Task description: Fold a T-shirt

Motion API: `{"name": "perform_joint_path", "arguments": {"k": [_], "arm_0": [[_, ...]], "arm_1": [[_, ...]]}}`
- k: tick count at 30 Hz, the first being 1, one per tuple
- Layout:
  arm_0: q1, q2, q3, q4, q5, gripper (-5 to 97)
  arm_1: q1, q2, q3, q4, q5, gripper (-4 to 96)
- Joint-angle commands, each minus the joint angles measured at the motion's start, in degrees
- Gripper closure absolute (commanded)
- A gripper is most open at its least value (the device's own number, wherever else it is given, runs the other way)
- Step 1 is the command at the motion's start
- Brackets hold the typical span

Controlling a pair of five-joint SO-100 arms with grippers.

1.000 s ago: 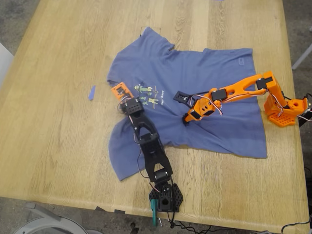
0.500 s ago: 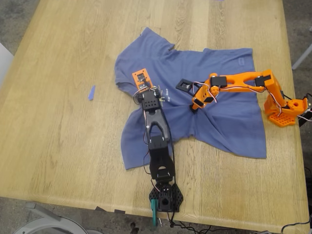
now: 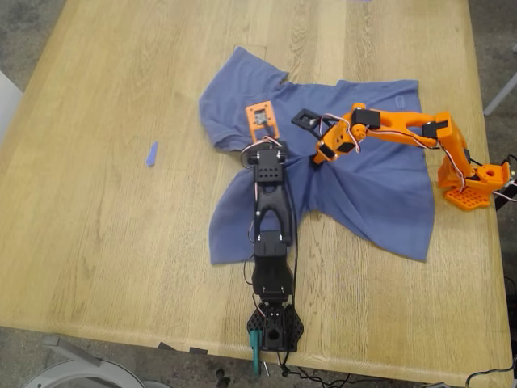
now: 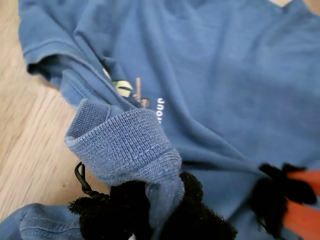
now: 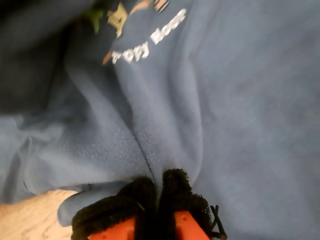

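Observation:
The periwinkle-blue T-shirt (image 3: pixel 371 186) lies rumpled on the wooden table (image 3: pixel 97 234), bunched toward the middle. My first gripper (image 3: pixel 258 152), on the black arm, is shut on a ribbed hem fold of the T-shirt (image 4: pixel 125 145) and holds it raised between its black pads (image 4: pixel 200 210). On the orange arm, my second gripper (image 3: pixel 319 155) is shut on a pinch of the T-shirt (image 5: pixel 250 100) close beside it. The chest print (image 4: pixel 125 89) and its text (image 5: pixel 150 37) show only in the wrist views. In the first wrist view my first gripper (image 4: pixel 155 205) shows low, and my second gripper (image 5: pixel 159 192) likewise in its own view.
A tiny blue strip (image 3: pixel 152 153) lies on the bare wood at the exterior view's left. The black arm's base (image 3: pixel 275 327) sits at the near table edge. The orange arm's base (image 3: pixel 472 182) stands at the exterior view's right edge.
Both grippers have moved toward the far edge, the first also to the exterior view's right, dragging the cloth. The shirt has bunched toward the middle and the print is now covered in the exterior view.

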Motion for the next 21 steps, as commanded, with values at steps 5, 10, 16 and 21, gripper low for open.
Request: {"name": "perform_joint_path", "arguments": {"k": [5, 10, 16, 21], "arm_0": [[3.8, 12.4, 0.5, -4.3, 0.4, 92], [7.8, 13.1, 0.5, -7.2, 0.4, 92], [12.3, 13.6, 0.5, -12.5, 0.5, 92], [16.6, 14.3, 0.4, -14.7, 0.7, 92]], "arm_1": [[4.4, 2.9, -5.3, -3.3, -0.4, 91.5], [7.9, 2.9, -6.3, -5.4, -0.5, 91.5], [11.9, 2.9, -7.2, -7.9, -0.6, 91.5], [15.0, 2.9, -7.9, -10.1, -0.5, 91.5]]}}
